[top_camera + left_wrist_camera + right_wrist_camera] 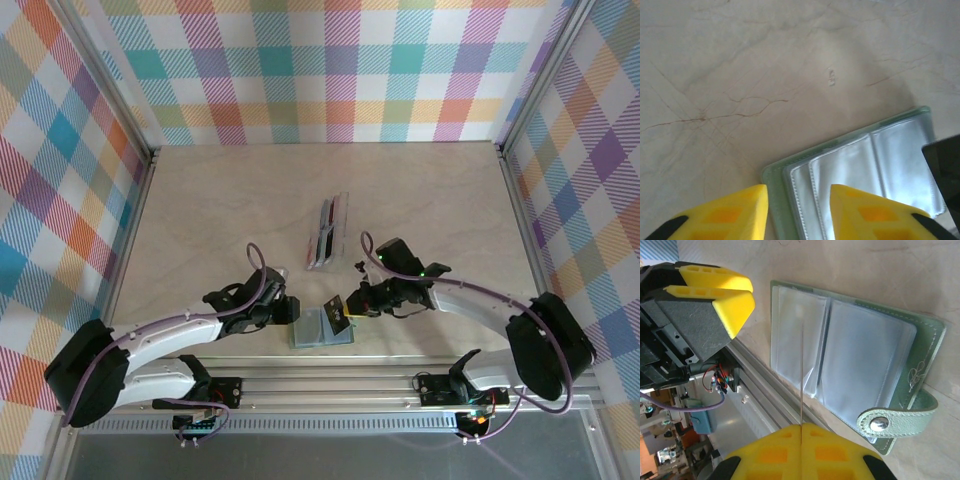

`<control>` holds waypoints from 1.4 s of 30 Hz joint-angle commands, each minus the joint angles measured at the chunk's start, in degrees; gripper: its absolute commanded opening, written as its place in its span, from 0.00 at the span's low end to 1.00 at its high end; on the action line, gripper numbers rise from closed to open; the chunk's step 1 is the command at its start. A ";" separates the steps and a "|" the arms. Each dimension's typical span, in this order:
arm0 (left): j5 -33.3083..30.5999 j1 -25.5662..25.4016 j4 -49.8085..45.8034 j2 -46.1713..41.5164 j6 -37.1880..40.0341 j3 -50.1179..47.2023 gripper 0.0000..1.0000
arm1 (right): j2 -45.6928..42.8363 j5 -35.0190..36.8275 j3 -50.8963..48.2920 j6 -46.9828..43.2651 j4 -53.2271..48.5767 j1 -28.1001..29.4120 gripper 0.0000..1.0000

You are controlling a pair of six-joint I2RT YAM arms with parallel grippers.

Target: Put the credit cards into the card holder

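Presently: card holder [905, 416], grey-green, lies open on the counter [765, 65] near its front edge. Right pincer [801, 427] closed on one dark credit card [338, 313], held edge-on over the clear sleeves [860, 350]. Left pincer [799, 192], jaws apart, sits at holder's corner; whether touching, unclear.

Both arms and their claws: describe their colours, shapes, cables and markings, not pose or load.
The left arm and right arm have white tubular links between bulky black joints, each trailed by a looping purple cable. The left claw and right claw carry wedge-shaped yellow fingers with rectangular cut-outs, on black bodies.
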 commanded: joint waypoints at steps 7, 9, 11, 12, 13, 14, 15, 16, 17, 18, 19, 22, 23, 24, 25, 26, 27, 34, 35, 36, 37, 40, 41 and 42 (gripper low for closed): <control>-2.77 -1.64 2.64 0.24 -1.14 -2.91 0.33 | 4.24 -3.17 -1.58 -1.10 4.43 0.69 0.00; -3.06 -1.73 2.61 0.66 -1.28 -3.18 0.33 | 5.41 -3.40 -1.56 -1.47 4.70 0.70 0.00; -3.11 -1.92 2.97 0.99 -1.46 -3.59 0.32 | 6.42 -3.60 -1.53 -1.64 4.90 0.91 0.00; -3.09 -1.93 3.22 1.15 -1.52 -3.85 0.32 | 6.81 -3.69 -1.53 -1.68 5.07 1.02 0.00; -3.13 -1.96 3.39 1.22 -1.66 -3.98 0.32 | 7.05 -3.65 -1.55 -1.71 5.29 1.09 0.00; -3.06 -2.02 3.51 1.37 -1.76 -4.08 0.32 | 7.17 -3.78 -1.48 -1.74 5.32 1.18 0.00; -3.10 -2.09 3.67 1.45 -1.76 -4.17 0.32 | 7.34 -3.81 -1.45 -1.74 5.41 1.18 0.00; -3.15 -2.16 3.76 1.60 -1.79 -4.26 0.32 | 7.44 -3.87 -1.33 -1.81 5.48 1.31 0.00; -3.20 -2.10 3.85 1.71 -1.79 -4.24 0.32 | 7.54 -3.92 -1.24 -1.84 5.43 1.39 0.00; -3.28 -2.17 3.86 1.89 -1.80 -4.24 0.32 | 7.70 -4.07 -1.26 -1.83 5.72 1.40 0.00; -3.25 -2.18 3.88 2.06 -1.80 -4.26 0.32 | 7.88 -4.39 -1.31 -1.83 6.01 1.48 0.00; -3.06 -2.22 4.28 2.45 -1.88 -4.21 0.32 | 8.73 -4.46 -1.24 -1.83 6.41 1.64 0.00; -3.04 -2.26 4.30 2.43 -1.83 -4.26 0.32 | 9.00 -4.36 -1.19 -1.85 6.35 1.72 0.00; -2.99 -2.26 4.38 2.41 -1.93 -4.33 0.32 | 9.23 -4.27 -1.22 -1.83 6.44 1.79 0.00; -3.10 -2.34 4.39 2.36 -1.90 -4.33 0.32 | 9.45 -4.12 -1.19 -1.83 6.40 1.75 0.00; -3.06 -2.35 4.39 2.27 -1.91 -4.42 0.32 | 9.56 -4.04 -1.13 -1.96 6.31 1.78 0.00; -3.06 -2.35 4.39 2.16 -1.90 -4.43 0.32 | 9.56 -3.98 -1.19 -2.01 6.24 1.83 0.00; -2.99 -2.59 4.57 2.16 -2.02 -4.52 0.32 | 10.85 -4.30 -0.88 -1.83 7.12 2.09 0.00; -2.96 -2.54 4.70 2.22 -2.06 -4.52 0.32 | 11.11 -4.36 -0.93 -1.75 7.33 2.10 0.00; -2.90 -2.55 4.89 2.30 -2.15 -4.58 0.32 | 11.31 -4.17 -0.74 -1.50 7.53 2.10 0.00; -2.84 -2.73 5.04 2.45 -2.14 -4.72 0.32 | 11.40 -3.88 -0.61 -1.22 7.84 2.05 0.00; -3.04 -3.28 5.55 2.48 -2.58 -5.27 0.31 | 11.39 -2.95 -0.58 0.01 9.07 2.36 0.00; -3.06 -3.39 5.75 2.48 -2.70 -5.59 0.30 | 11.41 -2.75 -0.51 0.41 9.44 2.44 0.00; -3.12 -3.68 5.94 2.49 -2.85 -5.81 0.30 | 11.45 -2.51 -0.58 0.94 9.87 2.53 0.00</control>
